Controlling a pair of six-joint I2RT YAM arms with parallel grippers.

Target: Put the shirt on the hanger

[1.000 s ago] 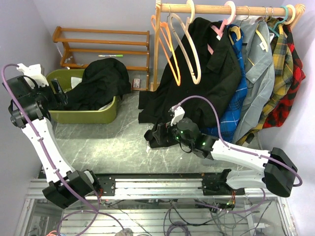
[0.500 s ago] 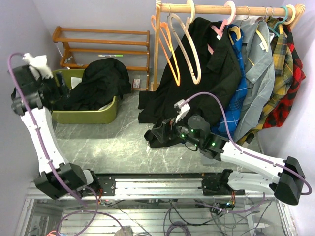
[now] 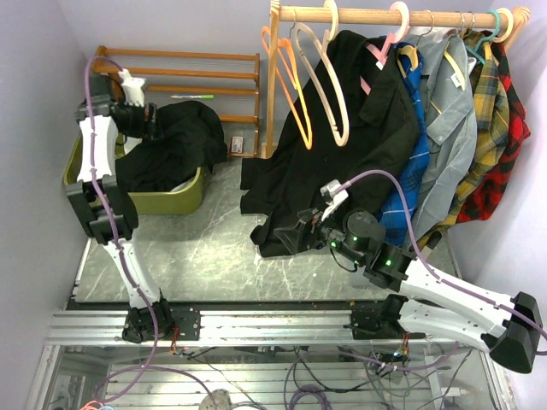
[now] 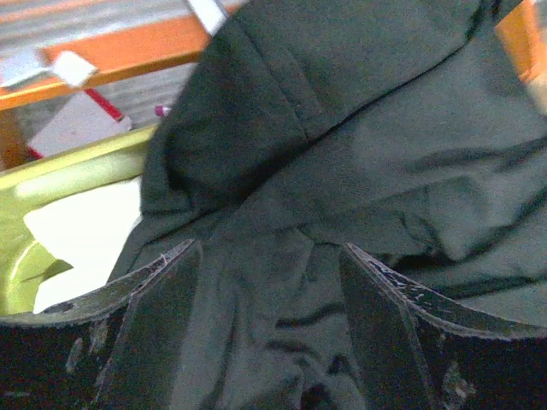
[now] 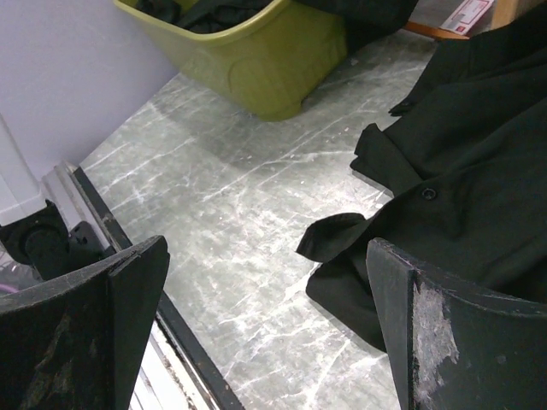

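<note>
The left arm has swung from the left edge to the far left corner, where the shirt [image 3: 175, 145] lies heaped in a green bin [image 3: 162, 202]. The left hand [image 4: 269, 246] hovers just over it, spread wide, holding nothing. The hanger [image 3: 336, 138] hangs on the rail [image 3: 367, 14] at the far edge. The right hand [image 5: 267, 246], wide open and empty, is well above the middle of the worktop [image 3: 197, 248].

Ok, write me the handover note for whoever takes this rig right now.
Left pincer open, poised over the shirt, not gripping.
Right pincer open and empty above the table, beside another black shirt trailing off the rail.
The shirt lies heaped in the green bin; the hanger hangs bare on the rail.
Done: nothing.
To do: grip the shirt, lift it out, thread it onto the hanger.
</note>
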